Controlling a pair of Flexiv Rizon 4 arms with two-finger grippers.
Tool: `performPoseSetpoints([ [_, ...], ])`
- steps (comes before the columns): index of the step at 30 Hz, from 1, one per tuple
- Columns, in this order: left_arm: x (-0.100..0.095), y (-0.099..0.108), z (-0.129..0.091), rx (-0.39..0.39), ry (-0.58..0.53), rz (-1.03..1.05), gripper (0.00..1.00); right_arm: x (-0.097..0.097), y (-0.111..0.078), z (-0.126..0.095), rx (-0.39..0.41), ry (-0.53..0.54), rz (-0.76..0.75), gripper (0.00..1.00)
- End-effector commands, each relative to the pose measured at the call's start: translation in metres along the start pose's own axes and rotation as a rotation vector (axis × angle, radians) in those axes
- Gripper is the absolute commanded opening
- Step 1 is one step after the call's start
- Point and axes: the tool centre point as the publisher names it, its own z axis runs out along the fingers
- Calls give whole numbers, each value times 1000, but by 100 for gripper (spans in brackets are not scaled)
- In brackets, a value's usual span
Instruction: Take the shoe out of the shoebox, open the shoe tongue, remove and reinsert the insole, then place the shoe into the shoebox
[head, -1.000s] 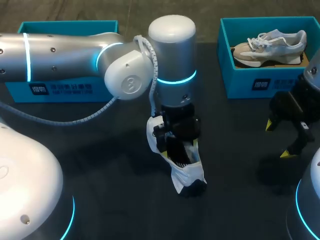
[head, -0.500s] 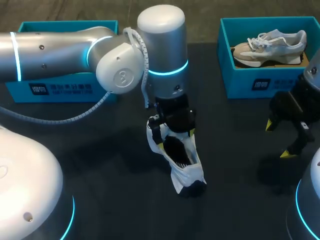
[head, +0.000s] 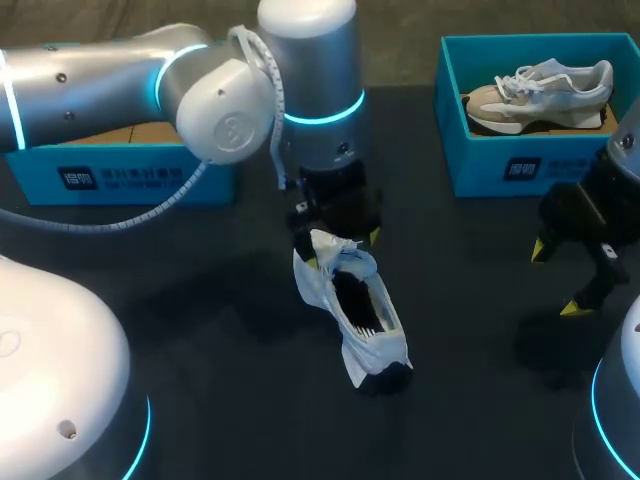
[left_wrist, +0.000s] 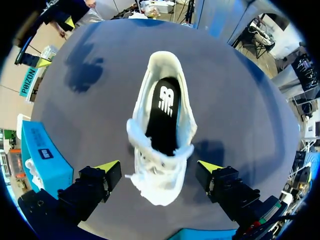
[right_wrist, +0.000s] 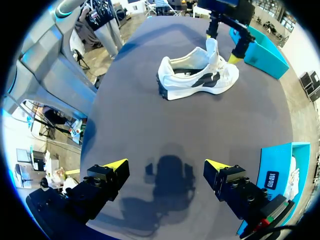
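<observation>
A white shoe (head: 352, 312) lies on the dark table, its opening facing up. In the left wrist view the shoe (left_wrist: 162, 135) shows a black insole (left_wrist: 163, 112) inside and its tongue folded toward the toe. My left gripper (head: 337, 238) hangs open just over the laced toe end, its yellow fingertips (left_wrist: 107, 166) apart on either side without touching. From the right wrist view the shoe (right_wrist: 197, 75) sits well ahead of my right gripper (right_wrist: 165, 167), which is open and holds nothing. In the head view my right gripper (head: 556, 279) is near the table's right edge.
A blue shoebox (head: 480, 165) at the back right holds a second grey-and-white shoe (head: 545, 90). Another blue shoebox (head: 130, 178) stands at the back left, partly behind my left arm. Bare dark tabletop lies between the shoe and my right gripper.
My left arm has drawn back and up, its gripper leaving the shoe's opening for the toe end. The shoe stays put. The right arm has not moved.
</observation>
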Motion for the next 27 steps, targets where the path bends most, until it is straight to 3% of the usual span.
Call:
performPoseSetpoints([
  [1, 10, 8, -21, -22, -20, -14, 100, 0, 0, 1, 3, 0, 1, 100],
  [5, 8, 15, -30, -17, -36, -21, 100, 0, 0, 1, 3, 0, 1, 100],
  [13, -2, 26, -38, -25, -44, -14, 49, 0, 0, 1, 3, 0, 1, 100],
  [18, -7, 26, -38, -3, -42, -3, 49, 0, 0, 1, 3, 0, 1, 100],
  [27, -11, -1, -11, 38, -16, 41, 42, 0, 0, 1, 3, 0, 1, 100],
])
